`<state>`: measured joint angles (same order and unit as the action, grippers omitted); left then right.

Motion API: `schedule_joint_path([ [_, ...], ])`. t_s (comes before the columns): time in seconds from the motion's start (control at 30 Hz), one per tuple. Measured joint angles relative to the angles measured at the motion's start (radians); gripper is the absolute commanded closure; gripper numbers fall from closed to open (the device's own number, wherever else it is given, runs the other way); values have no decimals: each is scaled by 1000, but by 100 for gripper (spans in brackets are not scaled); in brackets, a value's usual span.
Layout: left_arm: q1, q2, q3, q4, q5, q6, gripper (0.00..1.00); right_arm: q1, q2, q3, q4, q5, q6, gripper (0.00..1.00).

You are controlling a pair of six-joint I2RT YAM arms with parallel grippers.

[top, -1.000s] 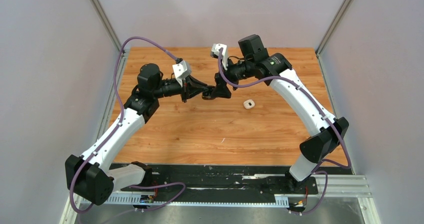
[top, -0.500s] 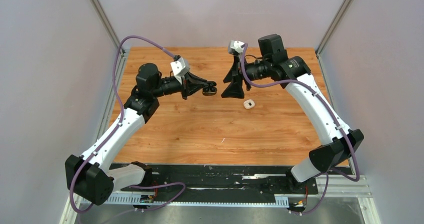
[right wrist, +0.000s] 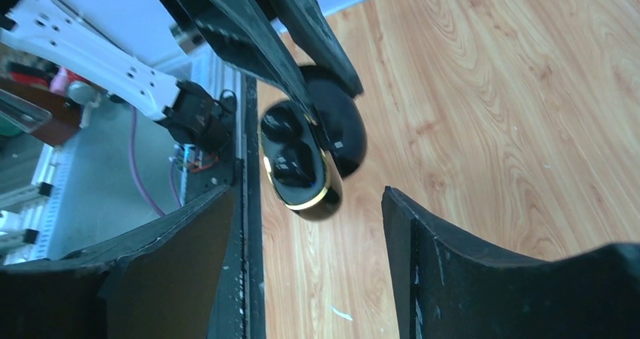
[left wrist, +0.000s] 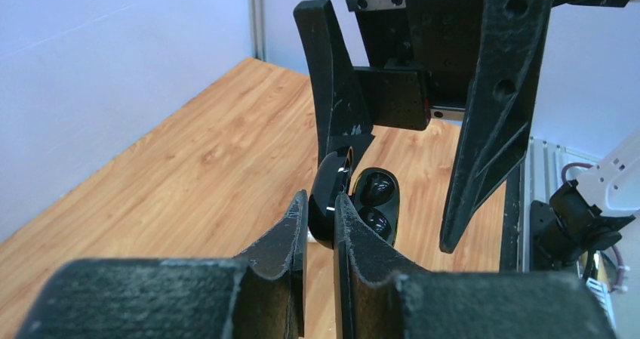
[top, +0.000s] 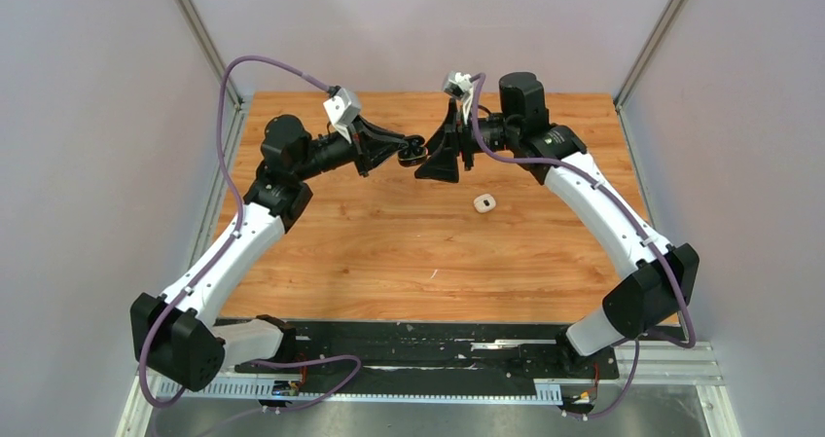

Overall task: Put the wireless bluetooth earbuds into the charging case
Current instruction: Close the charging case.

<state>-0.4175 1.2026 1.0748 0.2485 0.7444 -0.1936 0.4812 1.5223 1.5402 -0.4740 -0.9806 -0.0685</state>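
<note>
My left pincer (left wrist: 321,204) pinches the open charging case (left wrist: 375,195) by its lid; I'd centre the spread right pincer (right wrist: 308,201) around it slowly.

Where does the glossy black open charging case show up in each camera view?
Top external: glossy black open charging case, upper centre of the picture.
Left wrist: the case, near centre, slightly low.
Right wrist: the case, just left of centre, gold rim showing.
Shared landmark: orange wooden tabletop, behind it in every view.
</note>
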Motion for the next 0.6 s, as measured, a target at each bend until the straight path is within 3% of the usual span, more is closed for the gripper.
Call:
schedule_joint_path([
  [0.27, 0, 31, 2, 13, -24, -90, 100, 0, 32, 31, 119, -43, 158, 44],
  [0.6, 3, 32, 5, 25, -51, -166, 100, -7, 46, 32, 144, -41, 200, 56],
])
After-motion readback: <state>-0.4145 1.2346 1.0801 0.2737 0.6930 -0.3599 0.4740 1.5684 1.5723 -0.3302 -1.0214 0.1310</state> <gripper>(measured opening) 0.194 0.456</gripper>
